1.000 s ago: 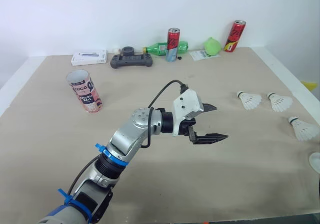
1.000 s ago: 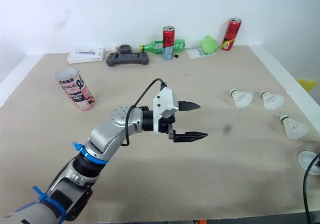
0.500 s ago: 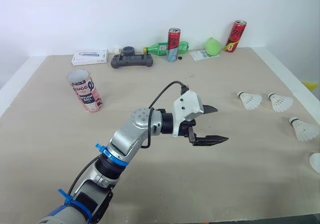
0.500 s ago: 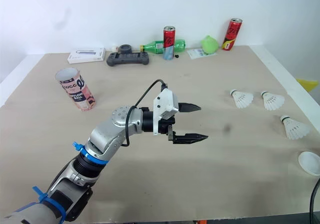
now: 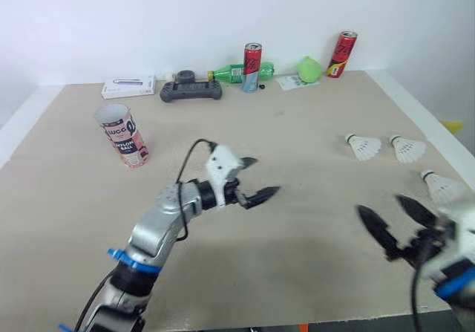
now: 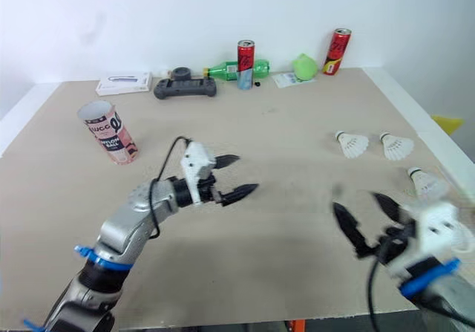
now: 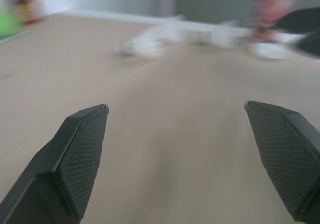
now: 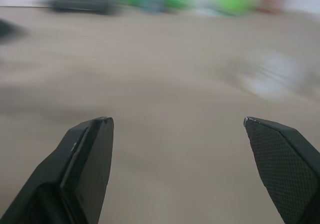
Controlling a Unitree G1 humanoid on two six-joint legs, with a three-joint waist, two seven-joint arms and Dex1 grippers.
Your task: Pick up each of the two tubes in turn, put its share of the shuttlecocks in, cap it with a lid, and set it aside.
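Observation:
A pink tube (image 5: pixel 122 135) stands open-topped at the table's left, slightly tilted. Three white shuttlecocks lie at the right: one (image 5: pixel 364 146), a second (image 5: pixel 408 148) beside it, a third (image 5: pixel 441 186) nearer the edge. My left gripper (image 5: pixel 263 176) hovers open and empty over the table's middle, pointing right, well apart from the tube. Open and empty too, my right gripper (image 5: pixel 378 204) hangs over the near right of the table, just left of the third shuttlecock. The left wrist view shows blurred shuttlecocks (image 7: pixel 150 41) ahead of its spread fingers.
Along the back wall stand a white box (image 5: pixel 128 88), a dark game controller (image 5: pixel 191 89), a lying green bottle (image 5: pixel 231 72), a red can (image 5: pixel 252 66), a green ball (image 5: pixel 308 68) and a second red can (image 5: pixel 341 53). The table's right edge (image 5: pixel 415 113) runs close to the shuttlecocks.
My left gripper has drawn back to the left, staying open. My right gripper has come up into view at the near right. The head camera has shifted slightly.

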